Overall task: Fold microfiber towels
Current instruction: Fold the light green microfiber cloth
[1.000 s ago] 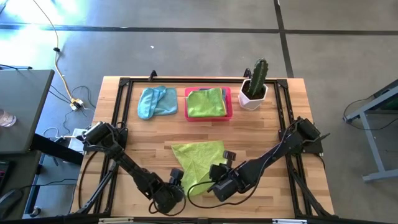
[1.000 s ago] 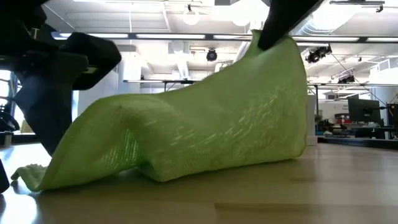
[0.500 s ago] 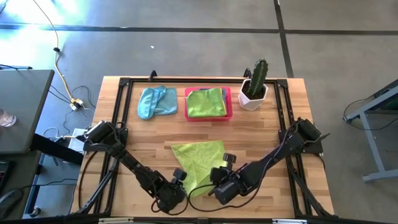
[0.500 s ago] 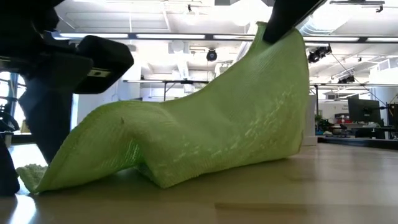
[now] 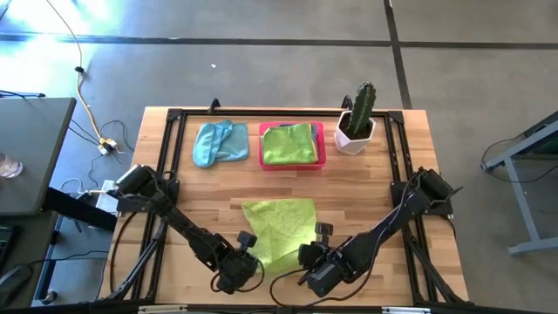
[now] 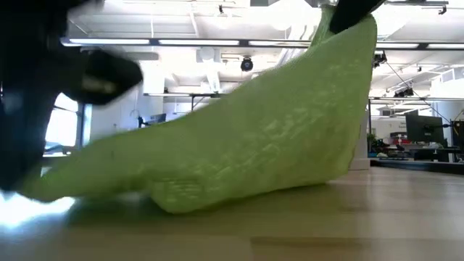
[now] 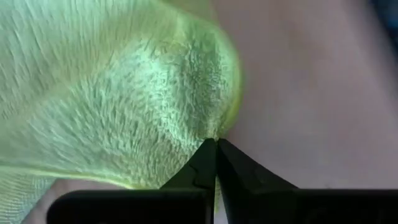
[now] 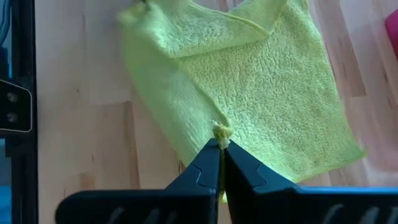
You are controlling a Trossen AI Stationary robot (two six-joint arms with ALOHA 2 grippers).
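Three towels showing: I am pinching the lime towel (image 5: 277,229) with both pincers, left (image 5: 247,254) and right (image 5: 304,255), lower centre; another lime towel (image 5: 289,144), seemingly folded, in the tray (image 5: 292,166); a blue towel (image 5: 219,142) upper left.

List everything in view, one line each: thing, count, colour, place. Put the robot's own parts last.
Table: one, light wood with black frame, centre.
Green towel: one, lime, near middle of table, pinched at two near corners.
Tray: one, pink, far middle of table.
Towel in tray: one, lime, folded.
Blue towel: one, light blue, left of tray.
Cactus: one, green in white pot, right of tray.
Cables: several, yellow and others, floor left of table.
Left hand: one, dark, shut on green towel's near left corner.
Right hand: one, dark, shut on its near right corner.
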